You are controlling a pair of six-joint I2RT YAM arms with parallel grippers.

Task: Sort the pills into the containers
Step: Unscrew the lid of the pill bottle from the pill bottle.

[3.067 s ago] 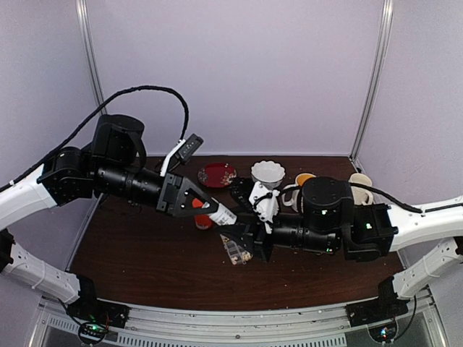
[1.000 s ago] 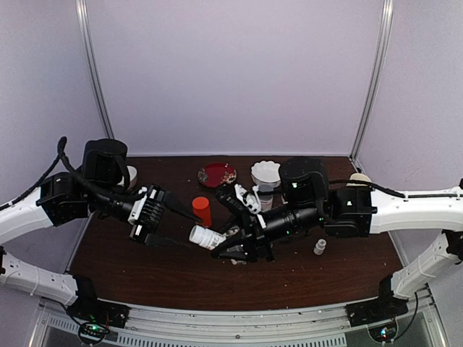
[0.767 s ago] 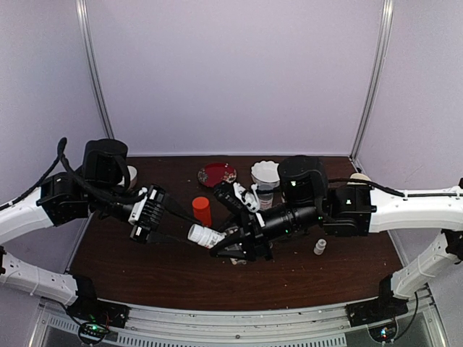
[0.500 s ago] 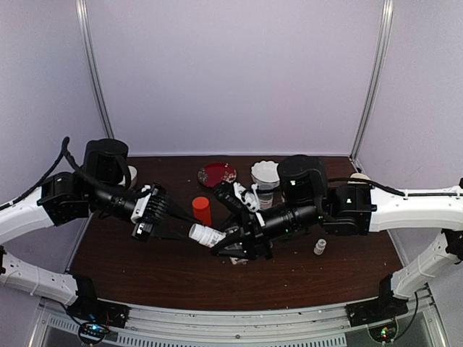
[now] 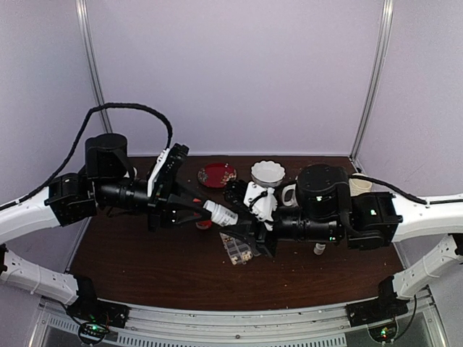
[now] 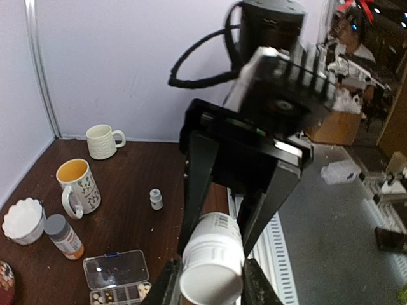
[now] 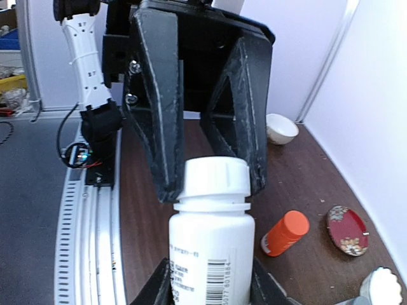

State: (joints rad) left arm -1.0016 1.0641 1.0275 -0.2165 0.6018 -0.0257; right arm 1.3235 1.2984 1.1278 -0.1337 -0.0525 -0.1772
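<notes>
The left gripper (image 6: 212, 281) clamps the cap and the right gripper (image 7: 210, 283) the body of one white bottle (image 7: 211, 244), just above the open pill box (image 6: 117, 270) with pills (image 6: 121, 296) mid-table (image 5: 145, 260), bare wood toward the near edge.

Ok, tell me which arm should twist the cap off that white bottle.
Left, probably. The left claw is clamped on the cap; the right claw holds the white bottle by its body, suited to bracing.
</notes>
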